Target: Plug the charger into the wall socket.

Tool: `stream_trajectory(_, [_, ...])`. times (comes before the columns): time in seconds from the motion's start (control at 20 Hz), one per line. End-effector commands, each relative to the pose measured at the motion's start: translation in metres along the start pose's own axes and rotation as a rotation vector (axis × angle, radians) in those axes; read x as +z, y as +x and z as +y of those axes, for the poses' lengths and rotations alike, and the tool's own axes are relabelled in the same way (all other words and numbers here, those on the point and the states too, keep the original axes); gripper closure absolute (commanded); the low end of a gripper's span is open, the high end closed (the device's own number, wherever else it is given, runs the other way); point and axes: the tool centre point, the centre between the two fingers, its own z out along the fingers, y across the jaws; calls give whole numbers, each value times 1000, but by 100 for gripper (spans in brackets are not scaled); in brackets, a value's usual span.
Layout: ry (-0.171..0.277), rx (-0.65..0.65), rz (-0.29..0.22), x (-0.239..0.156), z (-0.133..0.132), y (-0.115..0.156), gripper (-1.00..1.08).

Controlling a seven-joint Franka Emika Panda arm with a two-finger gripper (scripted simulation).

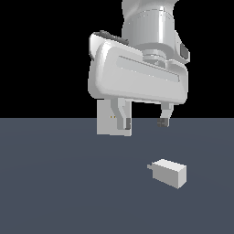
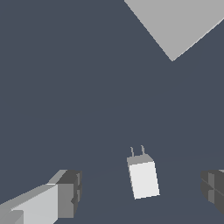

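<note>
The charger (image 1: 169, 172) is a small white-grey block lying on the dark floor, its two short prongs pointing to the exterior view's left. In the wrist view the charger (image 2: 143, 177) lies between the two fingertips, prongs toward the plate. The wall socket (image 1: 106, 121) is a flat upright light-grey plate with two tiny orange holes, partly hidden behind one finger; a corner of it shows in the wrist view (image 2: 175, 22). My gripper (image 1: 144, 123) hangs open and empty above the floor, higher than the charger and a little to its left in the exterior view.
The dark grey-blue floor (image 1: 55, 183) stretches around both things. The background above it is black. The large white hand body (image 1: 137, 75) fills the upper middle of the exterior view.
</note>
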Motion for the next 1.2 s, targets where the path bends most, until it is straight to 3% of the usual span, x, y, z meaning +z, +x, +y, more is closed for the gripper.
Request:
stream_trajectory(0.0, [0,-45,2,7,3,-9,-92])
stream_trajectory(0.5, [-1,-149,5,24,15,-31,-92])
stream_trajectory(1.15, [-1,-163,5,36,17,-34,-92])
